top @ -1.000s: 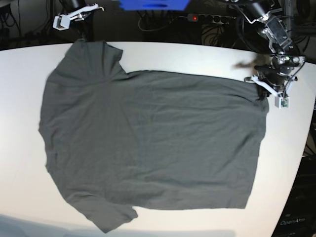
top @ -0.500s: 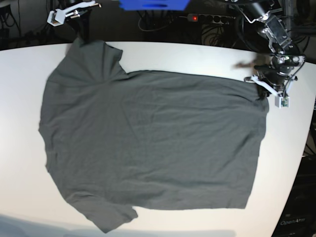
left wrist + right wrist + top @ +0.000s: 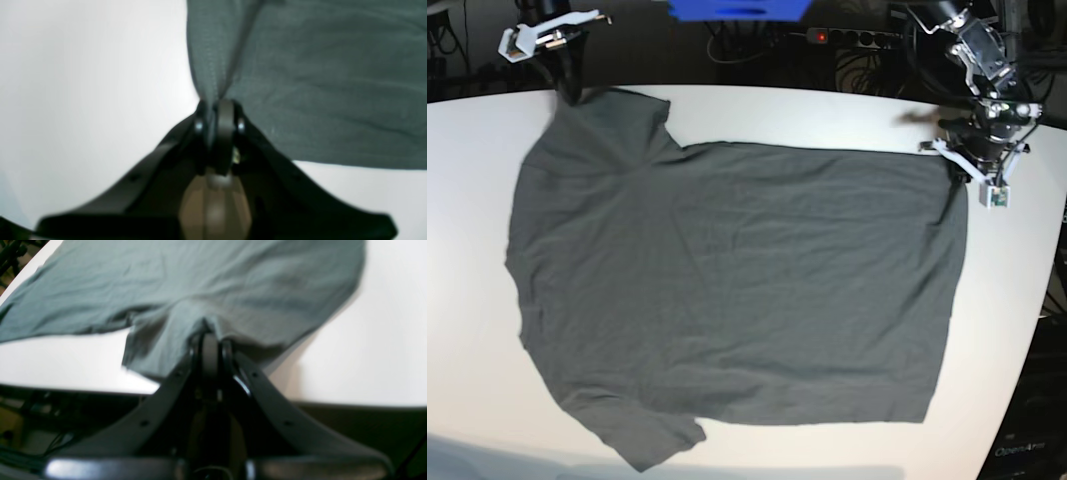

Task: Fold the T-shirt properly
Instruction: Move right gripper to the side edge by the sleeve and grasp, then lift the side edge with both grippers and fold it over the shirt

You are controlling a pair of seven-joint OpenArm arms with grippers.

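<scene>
The dark grey T-shirt (image 3: pixel 727 290) lies spread flat on the white table (image 3: pixel 847 115). The left claw (image 3: pixel 217 115) is clamped on a pinch of its hem corner, and the right claw (image 3: pixel 208 340) is clamped on the sleeve edge at the table's far rim.

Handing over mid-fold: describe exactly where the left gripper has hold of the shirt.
On the white table, the dark grey T-shirt lies spread flat. The left gripper pinches its hem corner at the base view's upper right, unlike the right gripper, shut on a sleeve.

Robotics lab, white table (image 3: pixel 787 110), power strip (image 3: pixel 852 38), tangled cables (image 3: pixel 737 45)
</scene>
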